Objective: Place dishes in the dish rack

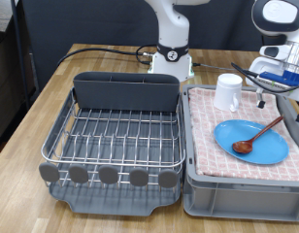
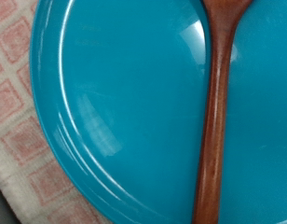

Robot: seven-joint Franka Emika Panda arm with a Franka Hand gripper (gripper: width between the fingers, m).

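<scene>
The round bright-blue plate (image 1: 254, 142) lies on the pink checked cloth in the grey crate (image 1: 242, 184) at the exterior view's right. The reddish-brown wooden spoon (image 1: 261, 134) rests across the plate. The white handled mug (image 1: 228, 92) stands upside down on the cloth behind the plate. The dish rack (image 1: 116, 131), a silver wire grid on a dark grey tray, sits at the left with nothing on it. My gripper (image 1: 274, 83) hangs above the crate's far right end. The wrist view is filled by the plate (image 2: 125, 93) and the spoon handle (image 2: 216, 121); no fingers show there.
The rack's dark grey utensil caddy (image 1: 125, 92) stands along its far edge and round tabs (image 1: 109, 175) line its near edge. The robot base (image 1: 172, 53) is behind the rack. Black cables (image 1: 101, 49) run across the wooden table. Pink cloth (image 2: 22, 140) shows beside the plate.
</scene>
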